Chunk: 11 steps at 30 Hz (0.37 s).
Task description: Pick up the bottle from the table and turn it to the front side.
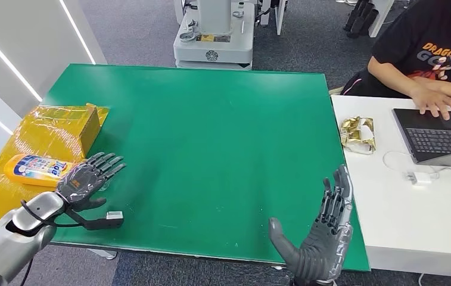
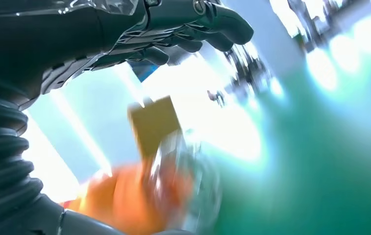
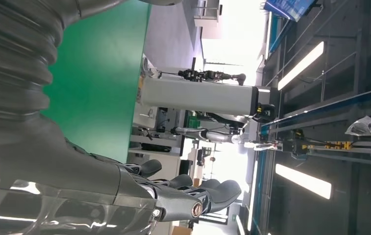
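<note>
Box (image 1: 62, 128) just behind bottle (image 1: 38, 170)

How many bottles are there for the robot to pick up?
1: an orange bottle lying on its side on the yellow wrapping at the green table's left edge, in front of the yellow box, just beyond the left hand.

Silver metal left forearm (image 1: 5, 241) ending in a dark grey, many-fingered left hand (image 1: 86, 179) with a small orange marking on its back; a thin black cable loops at the wrist. Matching dark grey right hand (image 1: 324, 238), segmented fingers. Grey ribbed wrist cover (image 3: 12, 73); round screw (image 3: 196, 209) at a finger base.
</note>
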{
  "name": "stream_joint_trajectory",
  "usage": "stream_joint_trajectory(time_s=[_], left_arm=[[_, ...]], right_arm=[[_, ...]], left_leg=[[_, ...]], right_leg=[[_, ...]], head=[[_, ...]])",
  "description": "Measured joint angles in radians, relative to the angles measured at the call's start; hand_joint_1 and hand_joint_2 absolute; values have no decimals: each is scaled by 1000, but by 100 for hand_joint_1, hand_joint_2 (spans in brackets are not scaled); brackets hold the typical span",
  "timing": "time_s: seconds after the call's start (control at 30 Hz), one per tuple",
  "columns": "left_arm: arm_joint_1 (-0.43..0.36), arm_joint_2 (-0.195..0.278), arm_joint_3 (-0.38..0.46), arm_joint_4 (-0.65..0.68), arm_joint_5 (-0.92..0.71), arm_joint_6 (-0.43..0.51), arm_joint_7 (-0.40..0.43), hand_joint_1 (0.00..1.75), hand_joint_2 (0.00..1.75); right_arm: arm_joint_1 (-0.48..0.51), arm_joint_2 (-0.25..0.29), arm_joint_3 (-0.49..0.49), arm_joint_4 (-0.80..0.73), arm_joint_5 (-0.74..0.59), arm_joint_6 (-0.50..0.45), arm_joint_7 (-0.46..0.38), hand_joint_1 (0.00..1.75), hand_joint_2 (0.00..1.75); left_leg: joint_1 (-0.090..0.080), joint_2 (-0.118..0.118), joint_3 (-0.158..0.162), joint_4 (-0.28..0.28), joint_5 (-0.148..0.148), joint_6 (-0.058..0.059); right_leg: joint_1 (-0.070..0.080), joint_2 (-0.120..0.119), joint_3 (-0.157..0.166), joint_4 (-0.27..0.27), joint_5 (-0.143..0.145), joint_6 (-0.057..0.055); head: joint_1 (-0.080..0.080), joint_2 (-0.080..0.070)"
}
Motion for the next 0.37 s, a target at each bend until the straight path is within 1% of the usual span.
stream_joint_trajectory(time_s=[0.1,0.17,0.27,0.33,0.37], left_arm=[[20,-40,50,-64,3,68,3,0,175],[24,-74,81,-99,29,122,-11,0,175],[19,-144,121,-141,118,207,-53,0,175],[13,-198,143,-163,196,232,-83,0,175],[11,-211,147,-167,214,235,-90,0,175]], right_arm=[[0,1,0,0,1,-1,-1,0,175],[0,1,0,1,0,-6,-4,0,175],[-2,2,0,5,-4,-20,-11,0,175],[-3,2,0,9,-7,-29,-14,0,175],[-4,2,0,10,-8,-31,-15,0,175]], left_leg=[[0,0,0,0,0,0],[0,-1,0,0,0,0],[0,-1,0,0,0,0],[0,-1,0,0,0,0],[0,-1,0,0,0,0]], right_leg=[[0,0,0,0,0,0],[0,0,0,0,0,0],[0,-1,0,-1,0,0],[0,-1,0,-1,0,0],[0,-1,0,-1,0,0]], head=[[0,0],[0,0],[0,0],[0,0],[0,0]])
